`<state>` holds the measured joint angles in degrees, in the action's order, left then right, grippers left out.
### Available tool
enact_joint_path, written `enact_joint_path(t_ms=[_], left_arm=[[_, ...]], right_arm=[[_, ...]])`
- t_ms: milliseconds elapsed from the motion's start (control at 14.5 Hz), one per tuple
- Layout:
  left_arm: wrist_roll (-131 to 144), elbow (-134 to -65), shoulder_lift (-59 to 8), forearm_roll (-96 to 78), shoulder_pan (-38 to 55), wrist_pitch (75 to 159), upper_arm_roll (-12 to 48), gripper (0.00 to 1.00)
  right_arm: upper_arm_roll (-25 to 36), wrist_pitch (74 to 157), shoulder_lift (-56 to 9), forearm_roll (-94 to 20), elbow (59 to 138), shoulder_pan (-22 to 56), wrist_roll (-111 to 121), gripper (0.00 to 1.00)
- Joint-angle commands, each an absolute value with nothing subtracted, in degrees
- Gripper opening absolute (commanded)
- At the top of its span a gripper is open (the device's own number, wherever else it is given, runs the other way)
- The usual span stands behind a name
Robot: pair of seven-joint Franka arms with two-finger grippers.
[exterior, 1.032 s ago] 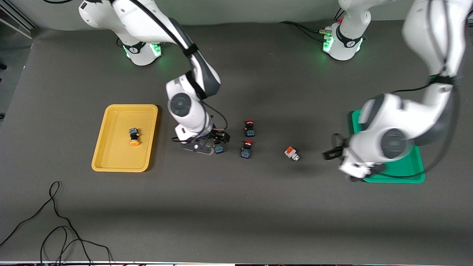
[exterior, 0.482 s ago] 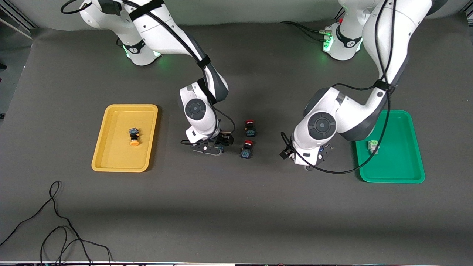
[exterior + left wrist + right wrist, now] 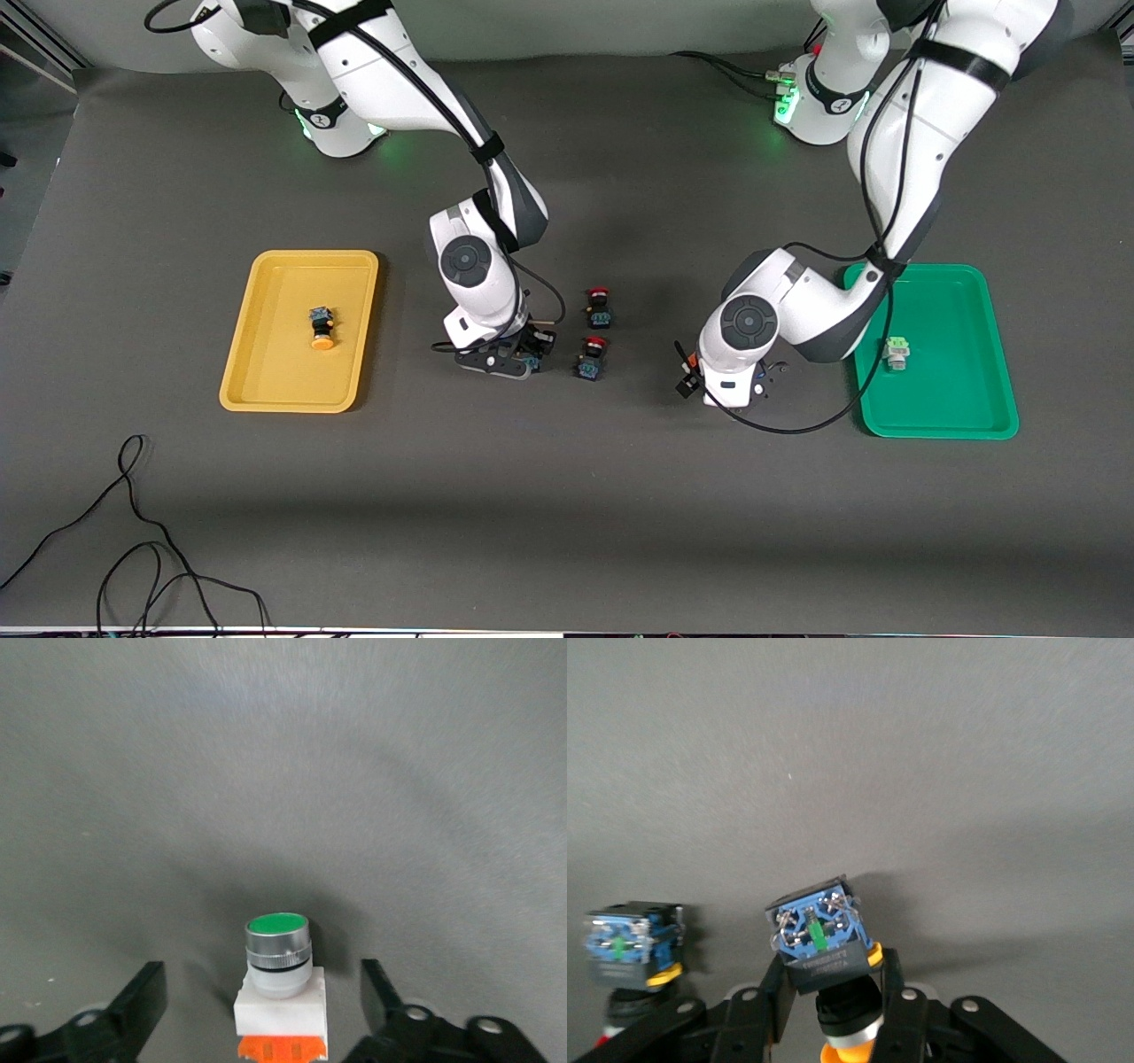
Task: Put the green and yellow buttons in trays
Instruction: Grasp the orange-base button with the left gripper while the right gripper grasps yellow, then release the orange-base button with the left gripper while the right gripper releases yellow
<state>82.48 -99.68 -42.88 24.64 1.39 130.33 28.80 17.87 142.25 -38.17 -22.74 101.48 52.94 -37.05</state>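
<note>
I have the right gripper point(image 3: 833, 1010) clenched on the yellow button point(image 3: 824, 948) down on the table beside the red ones, and the left gripper point(image 3: 266, 1010), jaws spread, straddling the green button point(image 3: 278, 979) near the green tray point(image 3: 974, 425), which could tip if one finger lands first.

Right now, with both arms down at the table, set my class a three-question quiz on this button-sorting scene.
1. True or false: the right gripper is shut on a yellow-capped button.
2. Which tray holds the white-bodied button? A) yellow tray B) green tray
3. Fill in: the left gripper stands ____ around the green-capped button.

Key: 1 true; 2 B; 3 open.
</note>
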Motion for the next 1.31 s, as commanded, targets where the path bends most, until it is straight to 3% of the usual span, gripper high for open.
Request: enact_joint_path(t_ms=[0, 69, 138, 206, 344, 619, 757, 964, 1239], left_arm=[[84.46, -99.32, -42.01, 26.10, 4.12, 130.08, 27.26, 0.55], [84.38, -99.23, -41.92, 26.10, 4.48, 129.99, 26.99, 0.32], [84.38, -99.05, -41.84, 26.10, 4.48, 129.47, 26.98, 0.20], [84.20, -98.88, -41.49, 26.10, 4.57, 128.94, 26.98, 0.15], [82.37, -97.83, -40.09, 26.10, 4.31, 128.24, 27.07, 0.10], [63.96, -87.66, -34.11, 15.77, -2.26, 110.09, 30.58, 0.06], [50.87, -85.87, -29.91, 10.74, -7.18, 100.85, 31.02, 0.05], [29.52, -87.10, -24.27, 8.44, -17.10, 90.56, 30.85, 0.05], [6.46, -88.76, -22.15, 12.80, -30.82, 88.41, 30.41, 0.05]], right_arm=[[22.22, 131.44, -29.91, -23.12, 102.22, 53.09, -32.10, 0.00], [24.32, 126.09, -27.10, -23.12, 102.13, 53.00, -30.51, 0.00], [27.13, 121.16, -24.20, -23.12, 102.13, 53.09, -29.28, 0.00], [29.94, 116.94, -21.47, -23.12, 102.30, 53.17, -26.92, 0.00], [36.09, 109.55, -16.37, -21.55, 102.30, 53.43, -21.74, 0.00], [47.34, 100.90, -10.55, -15.47, 104.93, 53.17, -6.81, 0.00], [53.32, 102.21, -11.16, -14.94, 108.26, 53.00, 3.99, 0.00], [60.72, 110.53, -11.08, -14.68, 116.86, 53.00, 17.02, 0.00], [60.91, 127.66, -13.17, -14.85, 127.68, 53.00, 19.86, 0.00]])
